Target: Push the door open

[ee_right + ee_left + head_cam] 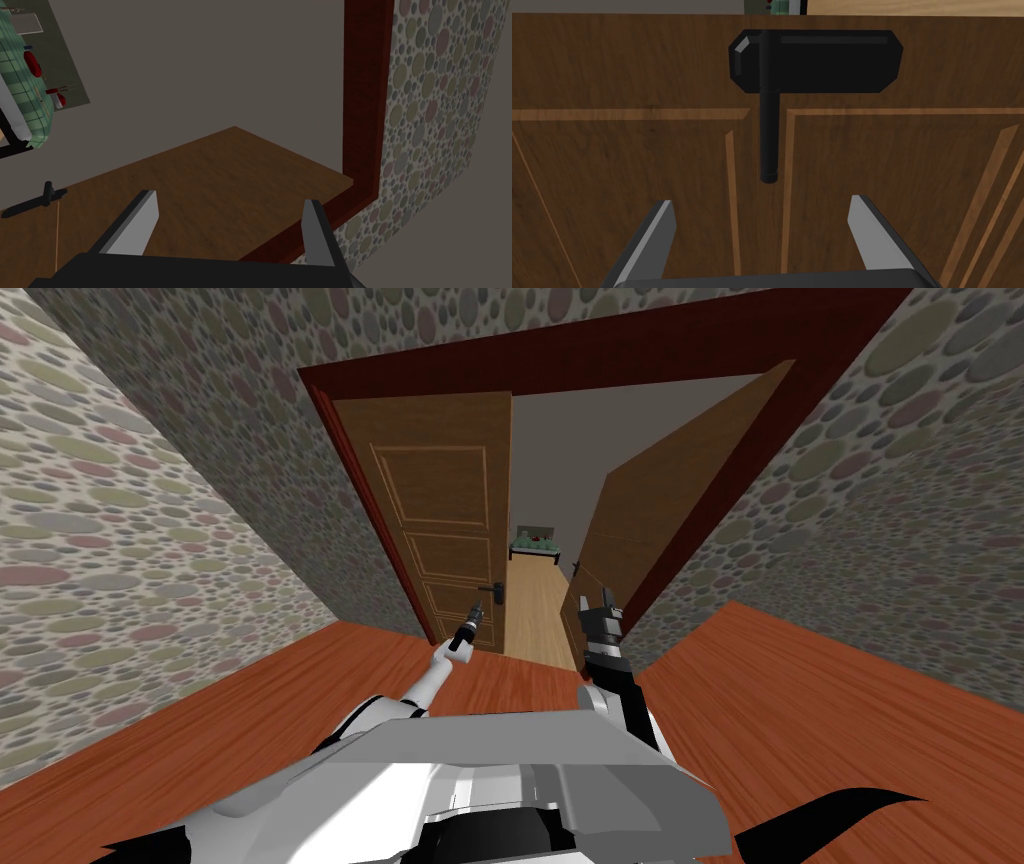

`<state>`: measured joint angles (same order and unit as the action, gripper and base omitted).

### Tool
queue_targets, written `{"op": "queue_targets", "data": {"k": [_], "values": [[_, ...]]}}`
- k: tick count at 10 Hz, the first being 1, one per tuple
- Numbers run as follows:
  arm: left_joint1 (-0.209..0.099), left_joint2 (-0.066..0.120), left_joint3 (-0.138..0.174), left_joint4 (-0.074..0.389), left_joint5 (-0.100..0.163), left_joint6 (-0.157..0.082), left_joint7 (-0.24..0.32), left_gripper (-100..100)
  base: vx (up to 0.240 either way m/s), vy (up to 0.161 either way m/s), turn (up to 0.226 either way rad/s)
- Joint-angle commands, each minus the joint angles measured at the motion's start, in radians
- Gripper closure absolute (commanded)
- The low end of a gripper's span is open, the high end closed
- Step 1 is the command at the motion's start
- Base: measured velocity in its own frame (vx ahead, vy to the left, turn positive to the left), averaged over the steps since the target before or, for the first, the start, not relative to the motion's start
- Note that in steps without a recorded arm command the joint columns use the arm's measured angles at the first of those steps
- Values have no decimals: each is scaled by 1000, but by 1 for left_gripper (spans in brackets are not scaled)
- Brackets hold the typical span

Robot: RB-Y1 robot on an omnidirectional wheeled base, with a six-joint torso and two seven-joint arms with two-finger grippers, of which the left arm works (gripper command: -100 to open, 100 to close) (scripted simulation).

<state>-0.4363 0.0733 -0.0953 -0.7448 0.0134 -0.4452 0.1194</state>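
A brown panelled door leaf [440,508] stands in a dark red frame [600,348], nearly shut, with a black lever handle [492,588] near its free edge. My left gripper [477,613] is right at that handle. In the left wrist view the black lever [768,135] and its plate [817,60] lie just beyond my open left gripper [762,225], not touching it. A second brown leaf [660,518] on the right is swung away from me, well open. My right gripper [597,600] is beside it, open [230,220], over that leaf's face [200,180].
Spotted wallpaper walls [130,538] close in on both sides over a red-brown wood floor [820,708]. Through the gap between the leaves, a pale wood floor [535,608] runs to a green-covered piece of furniture [535,543]. The right leaf's own black handle [35,202] sticks out.
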Motion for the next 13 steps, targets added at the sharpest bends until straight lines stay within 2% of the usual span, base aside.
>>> {"op": "queue_targets", "data": {"k": [1, 3, 5, 13], "values": [[-22, -3, 0, 34, 1, -2, 3, -100, 91, 44, -6], [-36, -5, 0, 56, 1, -3, 5, -100, 57, 33, -2], [-31, -1, 2, 47, 1, -1, 4, -100, 62, 8, -11], [-37, 2, 19, 58, 7, 0, -2, -100, 194, -44, -25]]}}
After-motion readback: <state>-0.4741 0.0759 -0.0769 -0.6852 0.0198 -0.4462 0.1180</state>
